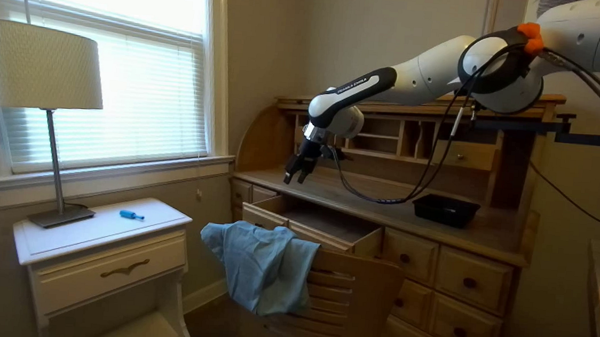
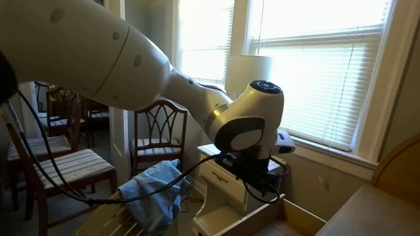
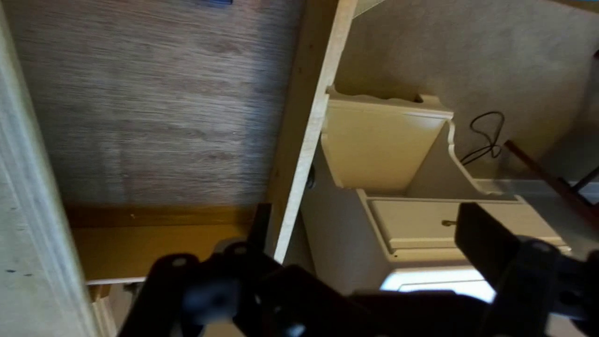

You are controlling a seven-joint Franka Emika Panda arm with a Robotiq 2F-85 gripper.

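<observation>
The gripper (image 1: 294,177) hangs above a pulled-out drawer (image 3: 164,117), pointing down at the end of the white arm (image 1: 431,71), its two fingers (image 3: 479,243) standing wide apart. In the wrist view the drawer takes up the upper left, with a grained wooden bottom and paler sides; the rim of one side runs down that view and passes just beside the nearer fingertip. At the very top edge there, a small blue object (image 3: 220,1) shows against the drawer's bottom, too cut off by the frame for me to say what it is. The drawer belongs to a wooden roll-top desk (image 1: 499,227), and a black tray (image 1: 445,210) sits on the desktop toward the end away from the window (image 1: 140,86). Black cables (image 1: 383,201) loop down from the arm, their lowest part near the tray in an exterior view. In front of the drawer stands a slatted wooden chair (image 1: 359,302) with a light blue cloth (image 1: 265,265) draped over its back. A white nightstand (image 1: 113,231) by the window bears a pale-shaded lamp (image 1: 40,67) and, beside its base, a small blue-handled tool (image 1: 130,214) lying flat. Dark chairs with striped seats (image 2: 76,164) stand beyond the arm in an exterior view.
</observation>
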